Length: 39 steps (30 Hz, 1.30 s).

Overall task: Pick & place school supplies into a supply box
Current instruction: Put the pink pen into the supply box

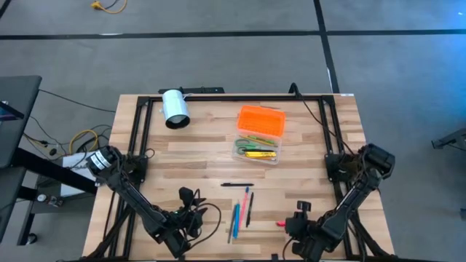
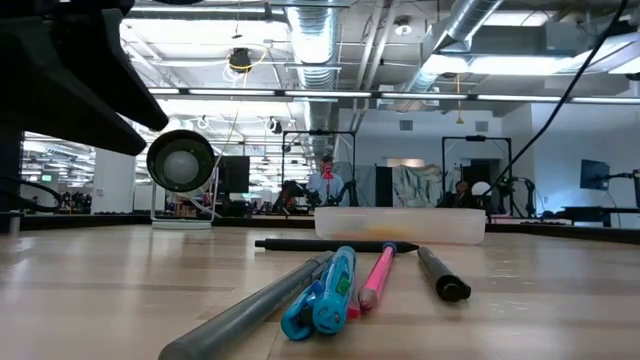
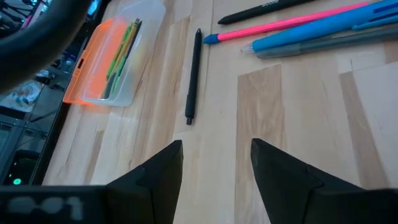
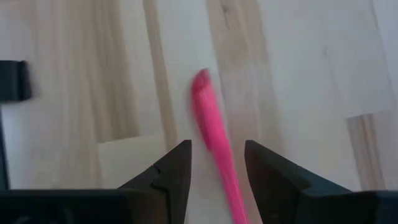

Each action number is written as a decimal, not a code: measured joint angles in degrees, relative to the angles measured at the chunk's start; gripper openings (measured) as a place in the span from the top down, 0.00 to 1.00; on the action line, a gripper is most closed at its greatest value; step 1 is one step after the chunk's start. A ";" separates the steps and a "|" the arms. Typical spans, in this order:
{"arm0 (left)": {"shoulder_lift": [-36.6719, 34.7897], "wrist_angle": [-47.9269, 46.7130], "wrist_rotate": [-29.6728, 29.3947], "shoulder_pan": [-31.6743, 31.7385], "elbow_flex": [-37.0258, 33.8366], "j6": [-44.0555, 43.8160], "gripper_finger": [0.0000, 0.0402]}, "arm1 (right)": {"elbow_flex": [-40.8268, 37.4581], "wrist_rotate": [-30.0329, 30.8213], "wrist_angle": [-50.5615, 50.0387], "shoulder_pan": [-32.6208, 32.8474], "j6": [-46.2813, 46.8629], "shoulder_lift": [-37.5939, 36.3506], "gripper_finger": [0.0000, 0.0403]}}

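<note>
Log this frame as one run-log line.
left gripper: open, idle near table's front edge | right gripper: open around pink pen | box: open, partly filled

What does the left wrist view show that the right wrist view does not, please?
Only the left wrist view shows the supply box with pencils inside, a black pen lying alone on the wood, and the ends of a pink pen and blue pens, with the left gripper open over bare wood. Only the right wrist view shows a pink marker between the fingers of the right gripper. Both show the wooden table and a pair of dark fingers.
</note>
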 joint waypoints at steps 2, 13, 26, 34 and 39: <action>0.00 0.39 0.79 0.44 0.00 0.69 0.55 | -0.07 0.04 -0.60 0.49 0.04 -0.02 0.63; 0.00 1.36 1.53 0.99 0.00 2.10 0.55 | -5.42 -3.45 5.94 -1.43 3.59 2.61 0.62; 0.00 2.40 1.49 1.01 0.00 3.16 0.55 | -5.86 -5.78 9.62 -2.41 -0.23 2.64 0.95; 0.00 2.73 1.49 1.01 0.00 3.59 0.55 | -5.93 -3.98 10.41 -2.88 -4.06 2.67 0.96; 0.00 2.73 1.49 0.99 0.00 3.57 0.55 | -5.38 1.32 11.17 -2.73 -8.38 3.11 0.97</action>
